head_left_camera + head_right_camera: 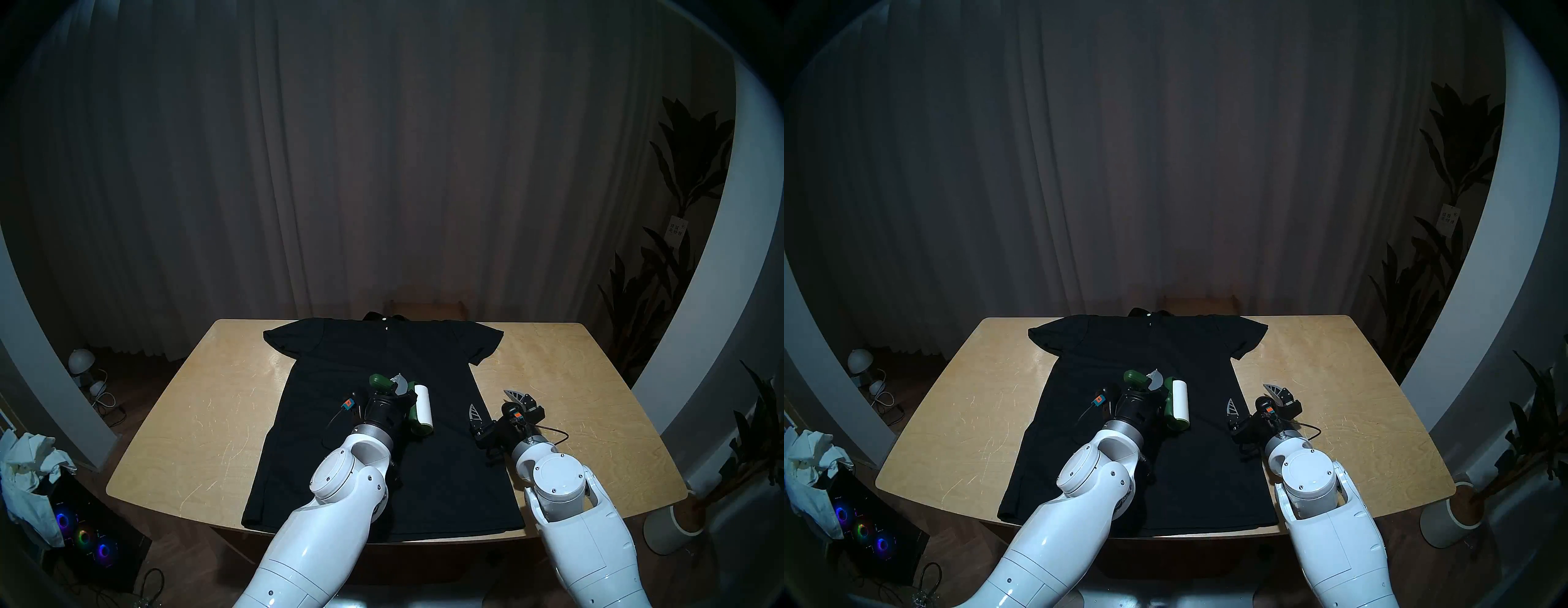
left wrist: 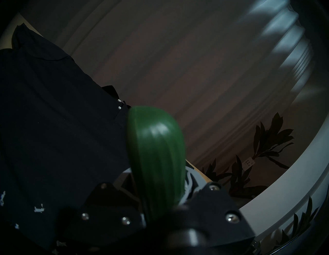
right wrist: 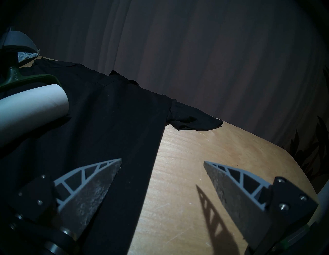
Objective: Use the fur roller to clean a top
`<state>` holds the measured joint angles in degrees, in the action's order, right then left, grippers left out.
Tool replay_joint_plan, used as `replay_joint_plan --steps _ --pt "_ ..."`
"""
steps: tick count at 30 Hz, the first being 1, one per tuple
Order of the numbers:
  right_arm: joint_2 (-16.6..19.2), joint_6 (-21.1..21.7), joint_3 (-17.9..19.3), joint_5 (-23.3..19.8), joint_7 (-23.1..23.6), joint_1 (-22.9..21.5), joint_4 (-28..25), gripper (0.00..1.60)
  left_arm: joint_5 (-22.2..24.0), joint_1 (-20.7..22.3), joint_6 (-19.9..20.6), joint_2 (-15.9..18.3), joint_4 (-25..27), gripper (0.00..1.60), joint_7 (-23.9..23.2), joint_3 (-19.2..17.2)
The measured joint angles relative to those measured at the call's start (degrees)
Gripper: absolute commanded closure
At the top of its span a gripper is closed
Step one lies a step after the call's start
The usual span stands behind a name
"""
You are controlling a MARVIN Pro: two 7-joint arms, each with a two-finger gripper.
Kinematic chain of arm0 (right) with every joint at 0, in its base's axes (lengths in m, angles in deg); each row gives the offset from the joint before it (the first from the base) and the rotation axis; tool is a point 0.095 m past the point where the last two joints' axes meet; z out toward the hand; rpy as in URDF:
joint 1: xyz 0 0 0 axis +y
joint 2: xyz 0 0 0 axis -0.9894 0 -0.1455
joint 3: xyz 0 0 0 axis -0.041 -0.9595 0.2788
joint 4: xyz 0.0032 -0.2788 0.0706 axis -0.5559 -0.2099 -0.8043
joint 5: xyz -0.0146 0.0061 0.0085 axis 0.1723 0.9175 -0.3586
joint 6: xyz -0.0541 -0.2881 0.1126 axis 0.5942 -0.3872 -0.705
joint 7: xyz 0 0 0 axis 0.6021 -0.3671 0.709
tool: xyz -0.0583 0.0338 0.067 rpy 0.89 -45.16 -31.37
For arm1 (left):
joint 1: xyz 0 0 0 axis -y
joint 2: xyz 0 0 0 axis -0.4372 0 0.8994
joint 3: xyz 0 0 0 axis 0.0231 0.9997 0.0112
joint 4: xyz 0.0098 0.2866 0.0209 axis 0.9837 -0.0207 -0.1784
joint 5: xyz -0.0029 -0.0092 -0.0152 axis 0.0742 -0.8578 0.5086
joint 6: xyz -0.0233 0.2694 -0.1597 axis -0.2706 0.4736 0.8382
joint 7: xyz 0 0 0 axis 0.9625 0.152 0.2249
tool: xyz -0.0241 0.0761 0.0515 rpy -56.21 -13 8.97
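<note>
The black top (image 1: 382, 352) (image 1: 1149, 348) lies spread flat on the wooden table (image 1: 572, 403), neck at the far edge. My left gripper (image 1: 392, 384) (image 1: 1149, 380) is shut on the fur roller's dark green handle (image 2: 156, 160). The fur roller's white roll (image 1: 423, 407) (image 1: 1179, 401) (image 3: 32, 110) rests on the middle of the top (image 3: 115, 115). Small white lint specks (image 2: 39, 210) dot the fabric in the left wrist view. My right gripper (image 1: 494, 403) (image 1: 1253, 399) (image 3: 162, 161) stands open and empty, low over the top's right side edge.
A chair back (image 1: 424, 308) shows behind the table's far edge. On the floor at left are a white cloth pile (image 1: 29, 467), a computer case with coloured fans (image 1: 85, 537) and a small lamp (image 1: 82, 361). Potted plants (image 1: 679, 170) stand at right.
</note>
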<state>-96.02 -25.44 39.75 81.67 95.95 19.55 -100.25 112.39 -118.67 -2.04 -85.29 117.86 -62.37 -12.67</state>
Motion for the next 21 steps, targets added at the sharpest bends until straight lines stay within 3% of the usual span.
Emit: replay_joint_plan --steps 21 --pt "0.5 2.9 0.0 -0.9 1.5 -0.3 -0.8 0.00 0.7 -1.0 1.3 1.4 1.2 1.60 1.6 -1.0"
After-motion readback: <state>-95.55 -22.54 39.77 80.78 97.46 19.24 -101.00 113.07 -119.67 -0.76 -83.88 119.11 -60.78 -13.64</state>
